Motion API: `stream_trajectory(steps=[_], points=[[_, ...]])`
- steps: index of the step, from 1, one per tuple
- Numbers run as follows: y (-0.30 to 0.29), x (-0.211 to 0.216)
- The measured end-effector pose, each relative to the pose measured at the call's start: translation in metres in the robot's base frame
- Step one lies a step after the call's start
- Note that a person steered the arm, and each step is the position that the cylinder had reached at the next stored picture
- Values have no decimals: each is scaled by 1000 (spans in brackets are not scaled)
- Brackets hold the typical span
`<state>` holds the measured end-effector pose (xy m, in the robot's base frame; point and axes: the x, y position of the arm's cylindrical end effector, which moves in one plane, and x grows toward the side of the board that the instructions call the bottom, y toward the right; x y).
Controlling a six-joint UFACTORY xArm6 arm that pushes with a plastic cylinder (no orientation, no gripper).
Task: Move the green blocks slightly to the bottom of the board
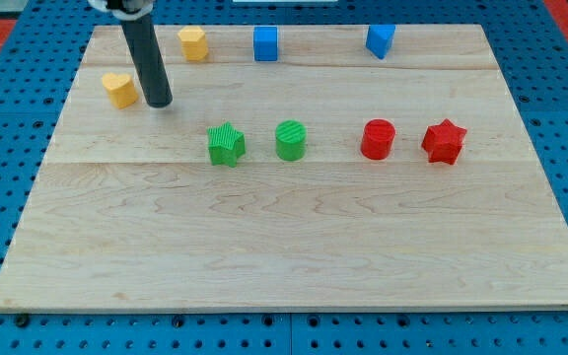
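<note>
up and to the left of the green star (226,144), my tip (160,103) rests bare on the board (284,247), touching nothing, just right of the yellow block (119,89). the green cylinder (290,140) sits just right of the star. an off-centre push could spin the star sideways into the cylinder.

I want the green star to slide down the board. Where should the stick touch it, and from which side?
No gripping here: my tip can only push. Touch the green star on its top edge, coming from the view's top, probably at the middle so it slides straight and doesn't spin on its points. My tip is up-left of it now, beside the yellow block, not touching the star.
</note>
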<state>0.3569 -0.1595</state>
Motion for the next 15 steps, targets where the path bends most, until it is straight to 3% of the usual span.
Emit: stream_trajectory(steps=[2,3,4,5,6,8,9,11,13,14,15], points=[[122,59],[123,122],[167,116],[121,57],[97,46],[58,78],[133,119],[265,148],[124,51],[141,0],[179,11]])
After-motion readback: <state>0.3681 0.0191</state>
